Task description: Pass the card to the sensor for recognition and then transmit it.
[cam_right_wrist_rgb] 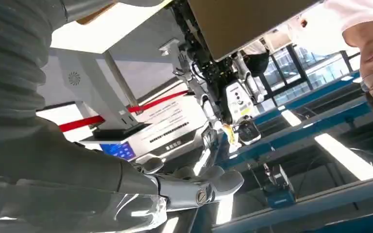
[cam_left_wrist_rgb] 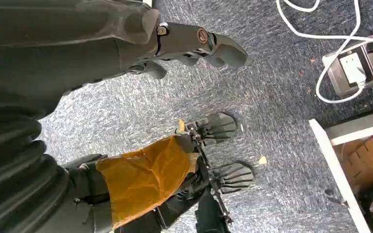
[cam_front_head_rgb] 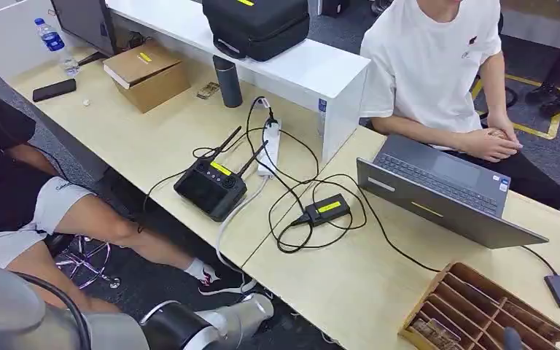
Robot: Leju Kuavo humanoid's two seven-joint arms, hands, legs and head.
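- My left hand (cam_left_wrist_rgb: pixel 194 46) hangs over grey-blue carpet (cam_left_wrist_rgb: pixel 272 97). Its fingers (cam_left_wrist_rgb: pixel 226 51) are stretched out with only a slight curl, the thumb set apart from them. It holds nothing.
- My right hand (cam_right_wrist_rgb: pixel 194 187) is turned upward towards ceiling lights. Its fingers (cam_right_wrist_rgb: pixel 223 178) are extended and loosely spread. Nothing lies between them and the thumb.
- In the head view my left arm (cam_front_head_rgb: pixel 211 324) sits low, beside the near edge of the table (cam_front_head_rgb: pixel 168 138).
- A wooden tray (cam_front_head_rgb: pixel 481 292) with slanted compartments stands at the table's near right corner. A brownish stack (cam_front_head_rgb: pixel 434 332) lies in its nearest compartment. It may be the cards, but it is too small to confirm. Neither hand's fingers touch it.
- A small black box (cam_front_head_rgb: pixel 327 208) with a yellow label lies flat mid-table, cabled, well apart from the tray. I cannot tell whether it is the sensor.
- A laptop (cam_front_head_rgb: pixel 437 193) stands open between box and tray, with a seated person (cam_front_head_rgb: pixel 437 65) behind it.
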